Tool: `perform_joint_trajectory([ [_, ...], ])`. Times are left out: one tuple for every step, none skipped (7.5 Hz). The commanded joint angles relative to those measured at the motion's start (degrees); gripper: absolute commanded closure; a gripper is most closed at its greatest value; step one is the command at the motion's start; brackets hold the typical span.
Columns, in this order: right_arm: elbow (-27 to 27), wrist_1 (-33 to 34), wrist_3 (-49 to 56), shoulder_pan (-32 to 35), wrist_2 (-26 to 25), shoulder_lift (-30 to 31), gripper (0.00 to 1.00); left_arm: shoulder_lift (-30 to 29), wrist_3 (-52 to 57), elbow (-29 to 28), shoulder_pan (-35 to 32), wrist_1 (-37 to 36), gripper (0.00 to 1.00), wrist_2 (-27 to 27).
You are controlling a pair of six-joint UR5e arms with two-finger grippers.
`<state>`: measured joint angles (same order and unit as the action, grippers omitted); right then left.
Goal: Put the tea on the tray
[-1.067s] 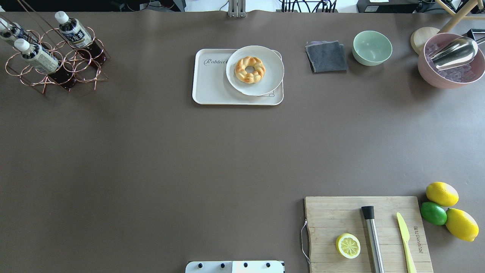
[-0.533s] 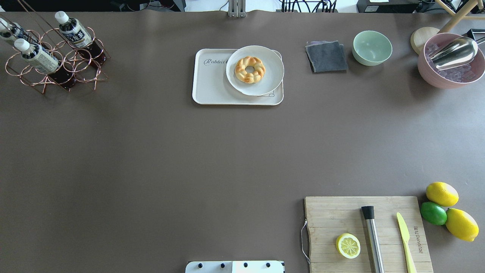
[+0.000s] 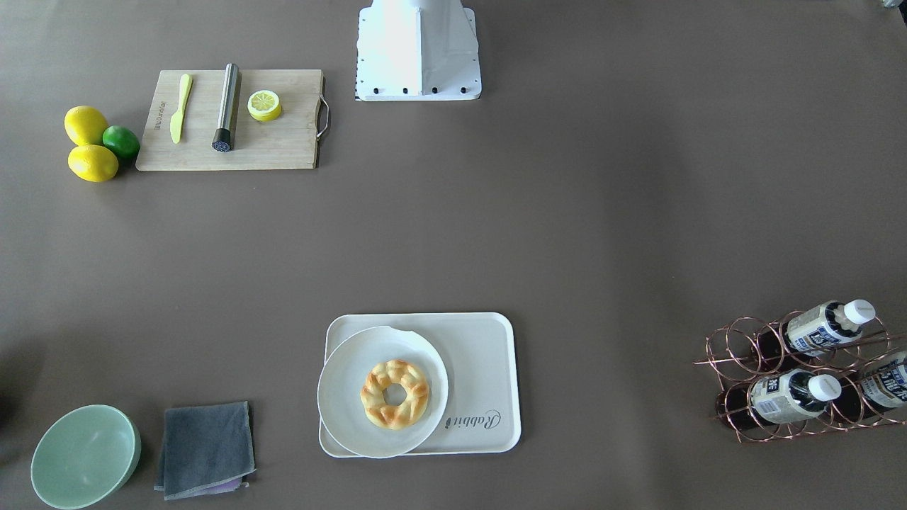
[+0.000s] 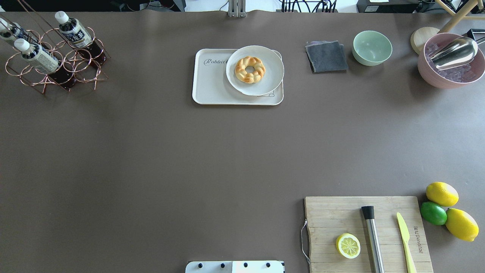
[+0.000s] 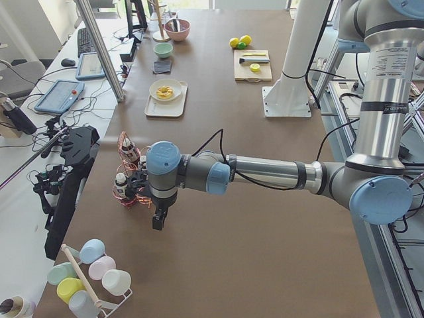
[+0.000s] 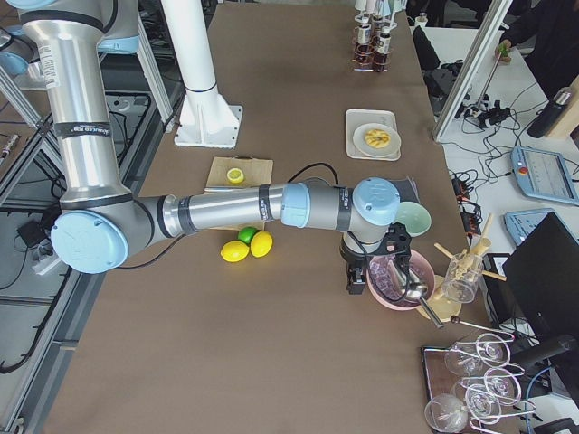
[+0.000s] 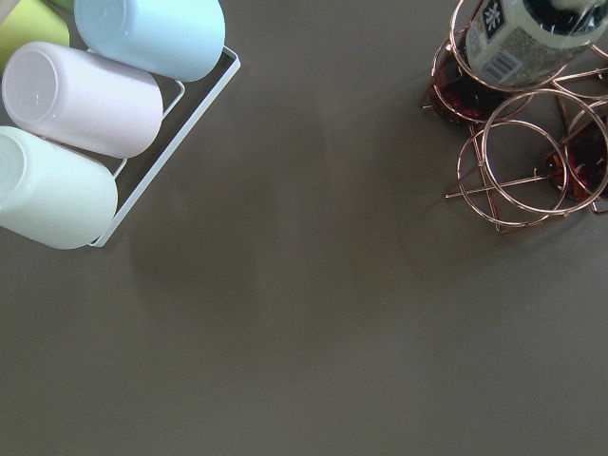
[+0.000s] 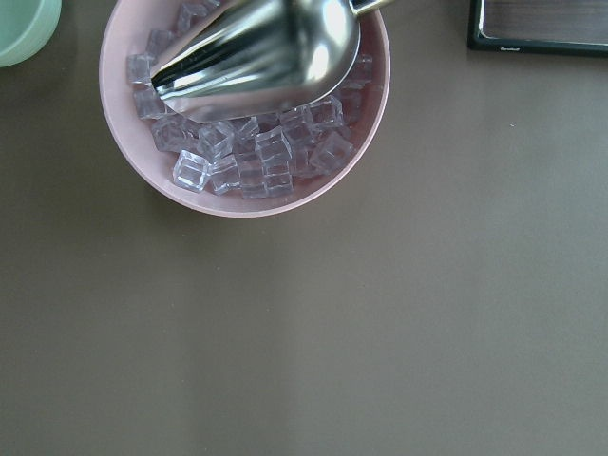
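Three tea bottles lie in a copper wire rack (image 4: 85, 72) at the table's far left: one (image 4: 74, 32), a second (image 4: 36, 56) and a third (image 4: 11, 32), partly cut off. The rack also shows in the front view (image 3: 737, 354). The left wrist view shows one bottle's label (image 7: 527, 38). The cream tray (image 4: 210, 83) lies at the far middle with a round plate (image 4: 265, 81) and a doughnut (image 4: 249, 69) on its right part. My left gripper (image 5: 158, 222) hangs just outside the rack; I cannot tell if it is open. My right gripper (image 6: 353, 276) hangs beside the pink bowl; I cannot tell if it is open.
A pink bowl (image 4: 426, 70) of ice with a metal scoop (image 4: 454, 51), a green bowl (image 4: 372, 47) and a grey cloth (image 4: 326, 56) stand at the far right. A wooden board (image 4: 329, 216) with a lemon half, and whole citrus (image 4: 441, 193), lie near right. Pastel cups (image 7: 85, 95) lie beyond the rack.
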<state>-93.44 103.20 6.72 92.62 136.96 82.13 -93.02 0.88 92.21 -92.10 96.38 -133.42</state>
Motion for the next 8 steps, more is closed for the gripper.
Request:
perform_joint_trajectory([
  [-2.44, 0.33, -1.71, 0.02, -0.11, 0.22, 0.0, 0.29, 0.0, 1.04, -0.09, -0.05, 0.02, -0.08],
  [-2.1, 0.42, -1.71, -0.5, -0.29, -0.12, 0.0, 0.12, 0.0, 0.87, -0.01, 0.04, 0.02, 0.0],
  [-1.75, 0.33, -1.8, -0.94, -0.29, -0.21, 0.0, -0.23, 0.0, 1.04, -0.01, 0.04, 0.02, 0.0],
  [-1.66, 0.33, -1.8, -0.95, -0.38, -0.21, 0.0, -0.49, 0.09, 0.7, 0.08, 0.12, 0.02, 0.0],
  [-1.66, 0.33, -1.8, -0.95, -0.38, -0.21, 0.0, -0.76, 0.09, 0.69, 0.43, 0.12, 0.02, 0.09],
  [-1.83, 0.33, -1.8, -1.12, -0.29, -0.39, 0.0, -0.93, 0.09, 0.52, 0.43, 0.21, 0.02, 0.0],
  [-1.83, 0.24, -1.8, -1.64, -0.38, -0.39, 0.0, -0.94, 0.09, 0.61, 0.43, 0.13, 0.02, 0.0],
  [-2.09, 0.24, -1.8, -1.65, -0.38, -0.39, 0.0, -0.94, 0.09, 0.87, 0.43, 0.21, 0.02, 0.0],
])
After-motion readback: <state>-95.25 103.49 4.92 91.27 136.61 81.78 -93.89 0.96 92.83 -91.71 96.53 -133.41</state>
